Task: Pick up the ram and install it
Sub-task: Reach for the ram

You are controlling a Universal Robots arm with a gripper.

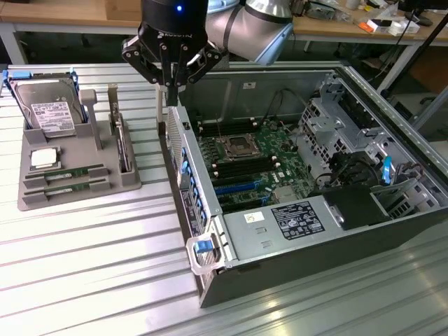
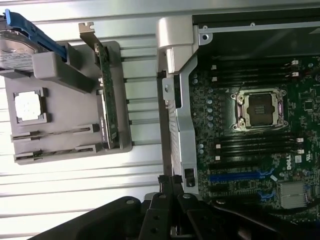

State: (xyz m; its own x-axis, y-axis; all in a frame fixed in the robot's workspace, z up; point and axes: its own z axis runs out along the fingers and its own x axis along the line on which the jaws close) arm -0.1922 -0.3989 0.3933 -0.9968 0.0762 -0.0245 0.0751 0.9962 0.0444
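On the exterior view's left, a gray tray (image 1: 129,183) (image 2: 65,100) sits near that edge of the shiny metal surface (image 1: 105,266). A silver hard drive (image 1: 50,112) (image 2: 15,52) stands at the tray's far end. Just beside it lies a small square chip (image 1: 43,157) (image 2: 28,106). The ram (image 1: 70,172) (image 2: 55,133) lies flat in a long slot of the tray, near the tray's edge farthest from the hard drive. Another stick like it lies in the next slot. A green card (image 1: 123,143) (image 2: 108,100) stands on its edge along the tray's side nearest the computer.

My gripper (image 1: 171,94) (image 2: 167,210) is next. It is closed all the way, and I see nothing in it. It hangs over the side wall of the open computer case (image 1: 183,150) (image 2: 175,100), at the wall's far end, well apart from the ram.

Inside the case lies a green board (image 1: 259,164) (image 2: 250,165) with a square socket (image 1: 234,145) (image 2: 260,110) in it.
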